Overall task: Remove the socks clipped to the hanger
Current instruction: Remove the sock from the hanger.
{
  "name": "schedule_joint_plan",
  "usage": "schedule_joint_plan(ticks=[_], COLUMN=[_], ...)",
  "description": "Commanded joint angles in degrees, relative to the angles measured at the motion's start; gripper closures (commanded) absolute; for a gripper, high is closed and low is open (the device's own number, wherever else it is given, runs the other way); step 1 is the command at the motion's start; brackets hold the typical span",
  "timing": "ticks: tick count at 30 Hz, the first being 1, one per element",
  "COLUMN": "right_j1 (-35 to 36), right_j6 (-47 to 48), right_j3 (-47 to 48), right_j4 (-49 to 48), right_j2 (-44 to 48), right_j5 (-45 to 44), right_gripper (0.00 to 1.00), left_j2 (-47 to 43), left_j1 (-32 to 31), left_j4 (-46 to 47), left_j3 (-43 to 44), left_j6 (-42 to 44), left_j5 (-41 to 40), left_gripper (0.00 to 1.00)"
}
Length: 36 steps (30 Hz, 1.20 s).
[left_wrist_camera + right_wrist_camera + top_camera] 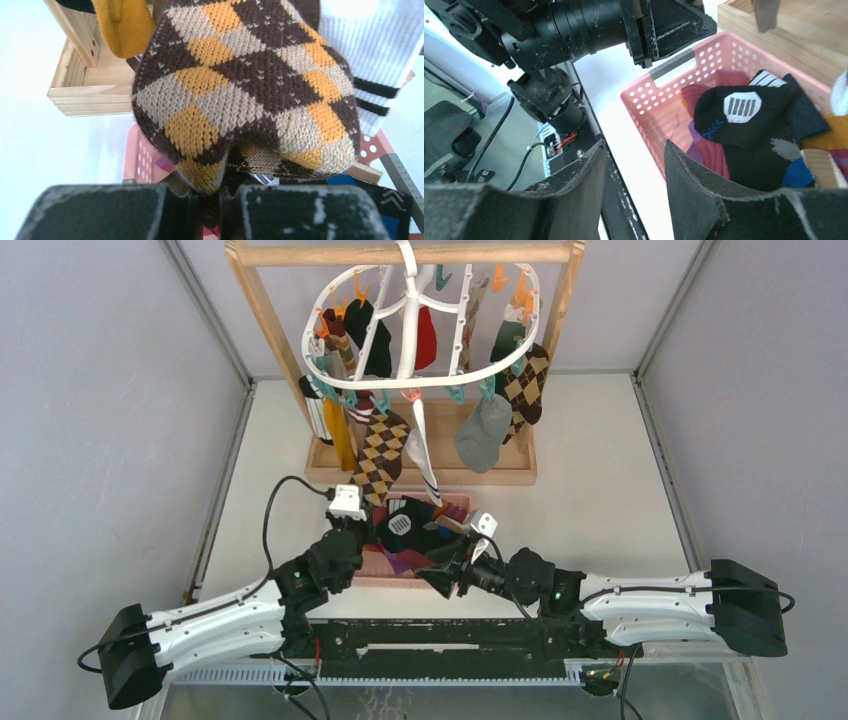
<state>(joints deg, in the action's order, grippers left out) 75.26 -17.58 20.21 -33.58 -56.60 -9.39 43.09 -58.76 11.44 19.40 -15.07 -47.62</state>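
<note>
1. Grey walls are closing in a white counter [600, 490]. At its far side a wooden stand [262, 330] is carrying the hanger [430, 383] by its hook, with many socks [485, 435] dangling from the rim.
2. I am pinching the toe of the argyle sock [245, 90] in my left claw [210, 202]. The jaws are standing almost together, with only the knit between them.
3. That sock is hanging from the near-left part of the hanger's rim. Its long axis is running from my left claw upward and away from me toward the rim, and the toe end is sitting low, just above the pink basket [649, 100].
4. My right claw [634, 175] is hovering at the near edge of that basket, about half open and holding nothing. Inside it, loose socks [734, 107] are lying in a heap.
5. I am judging the left arm to be the one placed for this move, since it is already gripping the sock. The right arm is sitting low beside the basket, well apart from the rim.
6. I am expecting the pull to work best along the sock's own length, down and back toward me. A sideways tug would probably swing the hanger on its hook rather than free the sock.
7. I am not able to tell which clip is gripping the cuff, because neighbouring socks are crowding that stretch of rim.
</note>
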Motion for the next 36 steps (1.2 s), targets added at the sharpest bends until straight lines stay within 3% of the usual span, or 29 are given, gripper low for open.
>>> schedule_joint_plan(ticks=[1,7,13,24,36], right_j1=[0.3,-0.2,-1.5,-2.3,-3.1], right_j6=[2.9,7.7,12.4,19.4,30.8], right_j3=[3.9,6.2,11.4,27.6,41.1], right_j4=[-1.2,-1.4,-4.1,-4.3,-8.2], right_j2=[0.9,4.2,3.4,-7.5,-20.0], right_j5=[-3.7,-5.6,-4.2,-0.6,-8.5], right_gripper=[0.46,0.45,0.44,0.44,0.37], left_j2=[1.9,5.8,1.8,-4.5,-3.5], left_j1=[2.7,5.6,7.9,8.0,8.0], left_j4=[3.1,6.2,5.3,2.8,3.5], left_j3=[2.5,2.7,0.9,-0.8,-0.5], left_j6=[-1.6,-1.3,-0.9,-0.3,-0.5], left_j5=[1.9,5.9,8.9,10.4,12.5], left_gripper=[0.95,0.95,0.95,0.94,0.95])
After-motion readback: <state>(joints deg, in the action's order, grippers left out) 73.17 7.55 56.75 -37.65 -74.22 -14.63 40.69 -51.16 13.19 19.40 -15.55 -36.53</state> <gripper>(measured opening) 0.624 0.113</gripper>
